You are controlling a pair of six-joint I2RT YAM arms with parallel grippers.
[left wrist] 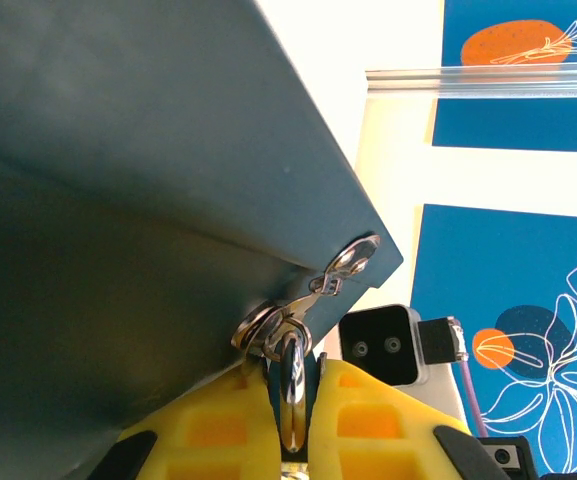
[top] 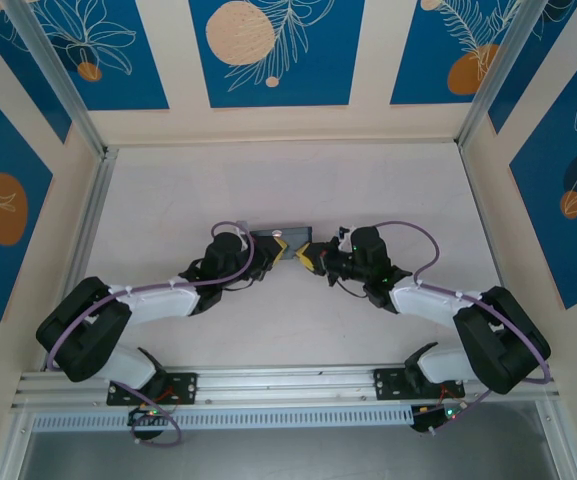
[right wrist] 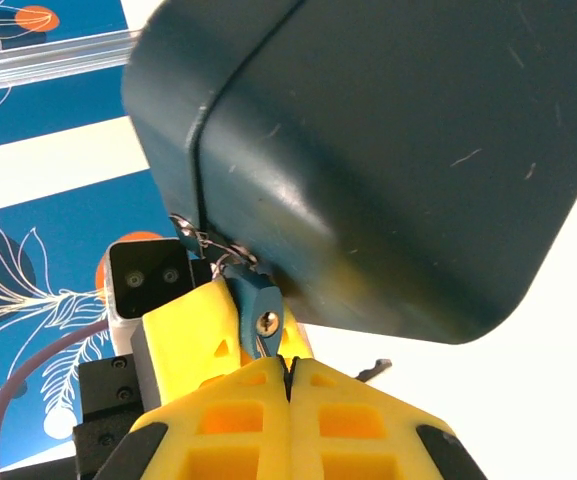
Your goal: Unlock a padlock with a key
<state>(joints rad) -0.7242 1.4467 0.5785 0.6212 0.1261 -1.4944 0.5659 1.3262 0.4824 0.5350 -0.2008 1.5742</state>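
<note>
Right wrist, one key [right wrist: 258,300] in right claw [right wrist: 288,372], left claw [left wrist: 295,372] clamping one padlock

Bluish padlock [right wrist: 256,298], dark teal box [right wrist: 398,150]

No legible text, labels, brands or numbers on any surface.

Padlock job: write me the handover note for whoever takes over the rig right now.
Left hand: shut on the padlock's blue body, at the clasp of the dark box.
Right hand: shut on the thin key, at that box's edge.
Done: both gripped, hands meeting at the clasp.
Left: cannot tell whether the key is seated or the lock open; check, turn, pull free.
</note>
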